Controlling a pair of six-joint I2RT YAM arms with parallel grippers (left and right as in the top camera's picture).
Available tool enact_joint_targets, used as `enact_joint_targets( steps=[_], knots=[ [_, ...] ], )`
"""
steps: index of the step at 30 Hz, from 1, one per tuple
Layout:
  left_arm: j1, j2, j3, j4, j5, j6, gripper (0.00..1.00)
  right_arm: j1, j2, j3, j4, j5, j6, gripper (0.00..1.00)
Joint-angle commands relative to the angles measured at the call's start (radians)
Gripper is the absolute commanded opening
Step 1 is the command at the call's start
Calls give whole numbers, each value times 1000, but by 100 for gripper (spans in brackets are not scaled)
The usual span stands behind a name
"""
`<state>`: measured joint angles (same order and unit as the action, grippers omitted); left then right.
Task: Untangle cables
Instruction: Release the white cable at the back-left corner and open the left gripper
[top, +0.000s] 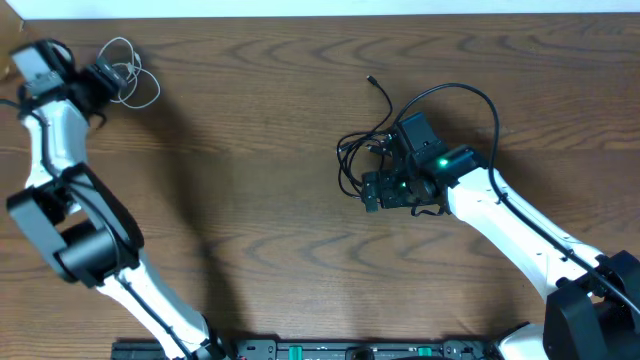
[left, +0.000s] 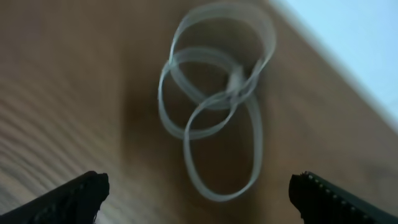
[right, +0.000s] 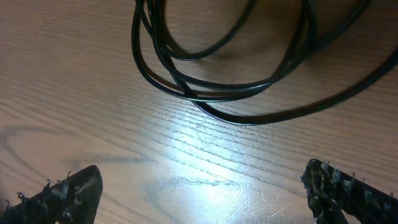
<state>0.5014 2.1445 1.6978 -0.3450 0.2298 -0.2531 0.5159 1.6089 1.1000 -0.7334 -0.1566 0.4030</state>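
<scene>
The white cable (top: 135, 82) lies coiled in small loops at the table's far left corner. In the left wrist view it (left: 211, 106) is blurred, on the wood just ahead of my left gripper (left: 199, 199), which is open and empty. In the overhead view my left gripper (top: 105, 75) sits right beside the coil. The two black cables (top: 455, 90) lie tangled in one bundle right of centre, with one plug end (top: 371, 79) sticking out to the far left. My right gripper (top: 372, 192) hovers at the bundle's near-right edge. It (right: 202, 193) is open and empty, the black loops (right: 205, 93) ahead of it.
The table's far edge (top: 300, 14) runs close behind the white coil, and shows in the left wrist view (left: 348, 62). The right arm's body (top: 480, 195) covers part of the black bundle. A black rail (top: 330, 350) runs along the near edge.
</scene>
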Motion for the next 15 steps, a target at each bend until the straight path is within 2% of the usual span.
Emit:
enact_joint_targets(
  steps=[1,6,7,9,10,11,14,15],
  knots=[
    [-20,79,-15,-16,7,-14,98,3,-11,-5,4,8,11,99],
    [-43,135,-15,13,33,-14,98,4,-11,-5,5,8,11,99],
    [-48,142,-15,29,46,-14,93,3,-11,-5,4,8,11,99],
    [-60,162,-15,71,76,-23,79,3,-11,-5,5,8,11,99],
    [-65,170,-15,86,76,-34,68,3,-11,-5,5,8,11,99],
    [-71,178,-15,101,76,-37,51,3,-11,-5,5,8,11,99],
    [-89,207,-15,163,74,-40,24,3,-11,-5,4,8,11,99],
    [-95,219,-15,186,72,-40,19,3,-11,-5,3,8,11,99]
  ],
)
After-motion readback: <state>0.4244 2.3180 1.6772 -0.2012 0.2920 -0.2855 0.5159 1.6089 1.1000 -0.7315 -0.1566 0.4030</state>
